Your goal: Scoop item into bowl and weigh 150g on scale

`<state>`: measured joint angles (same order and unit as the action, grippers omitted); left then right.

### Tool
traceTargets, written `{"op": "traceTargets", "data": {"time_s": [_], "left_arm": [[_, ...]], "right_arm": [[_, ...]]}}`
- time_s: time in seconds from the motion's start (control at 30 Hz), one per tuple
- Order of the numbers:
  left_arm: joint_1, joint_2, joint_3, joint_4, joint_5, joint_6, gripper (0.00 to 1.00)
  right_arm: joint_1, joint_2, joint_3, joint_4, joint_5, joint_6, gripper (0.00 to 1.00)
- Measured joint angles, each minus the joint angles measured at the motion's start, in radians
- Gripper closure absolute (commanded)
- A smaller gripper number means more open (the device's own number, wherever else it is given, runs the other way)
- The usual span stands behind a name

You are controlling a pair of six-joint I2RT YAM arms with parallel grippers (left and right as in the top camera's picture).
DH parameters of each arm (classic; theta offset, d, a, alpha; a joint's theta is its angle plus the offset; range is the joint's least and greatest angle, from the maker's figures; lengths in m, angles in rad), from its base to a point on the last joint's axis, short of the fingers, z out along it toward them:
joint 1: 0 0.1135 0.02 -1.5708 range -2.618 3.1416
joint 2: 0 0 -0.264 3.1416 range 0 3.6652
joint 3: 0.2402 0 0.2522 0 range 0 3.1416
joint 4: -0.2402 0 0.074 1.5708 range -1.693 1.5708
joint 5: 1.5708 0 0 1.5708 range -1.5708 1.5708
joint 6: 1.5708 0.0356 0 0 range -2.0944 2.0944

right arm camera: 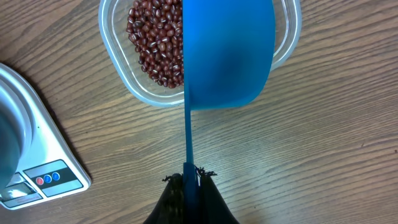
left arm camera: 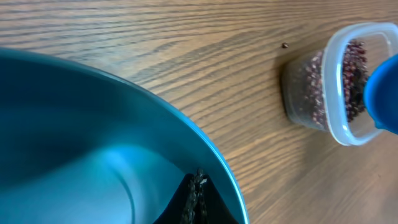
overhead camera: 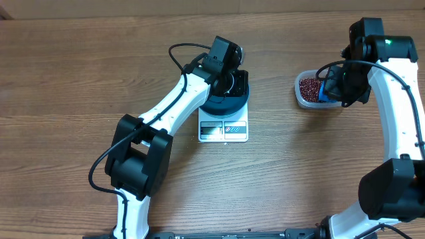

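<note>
The blue bowl (overhead camera: 229, 103) stands on the white scale (overhead camera: 224, 130) at mid-table; its inside (left arm camera: 74, 137) looks bare. My left gripper (overhead camera: 229, 79) hangs over the bowl, shut, its tips (left arm camera: 198, 177) close to the inner wall by the rim, nothing seen between them. The red-brown beans (right arm camera: 155, 43) lie in a clear tub (overhead camera: 307, 91) to the right. My right gripper (right arm camera: 189, 175) is shut on the handle of a blue scoop (right arm camera: 227, 56), which hangs over the tub's right part. I see its smooth outside only; its contents are hidden.
One stray bean (left arm camera: 285, 45) lies on the wooden table between bowl and tub. The scale's display panel (right arm camera: 43, 177) faces the table's front edge. The tub (left arm camera: 311, 93) sits a short way right of the scale.
</note>
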<state>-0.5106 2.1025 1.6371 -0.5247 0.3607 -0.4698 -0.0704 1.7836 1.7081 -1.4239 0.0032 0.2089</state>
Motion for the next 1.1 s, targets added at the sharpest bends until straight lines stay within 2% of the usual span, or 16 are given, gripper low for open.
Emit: {"op": "traceTargets", "data": {"time_s": [0.5, 0.7, 0.93, 1.1], "left_arm": [[0.001, 0.0, 0.008, -0.007, 0.009, 0.001, 0.96], [0.022, -0.019, 0.106, -0.13, -0.059, 0.001, 0.96], [0.068, -0.145, 0.184, -0.287, -0.125, 0.011, 0.96], [0.072, -0.176, 0.192, -0.408, -0.259, 0.052, 0.94]], "right_arm": [[0.0, 0.0, 0.0, 0.0, 0.0, 0.0, 0.96], [0.0, 0.0, 0.0, 0.001, 0.0, 0.0, 0.96], [0.0, 0.0, 0.0, -0.002, 0.0, 0.0, 0.96], [0.0, 0.0, 0.0, -0.002, 0.0, 0.0, 0.95]]}}
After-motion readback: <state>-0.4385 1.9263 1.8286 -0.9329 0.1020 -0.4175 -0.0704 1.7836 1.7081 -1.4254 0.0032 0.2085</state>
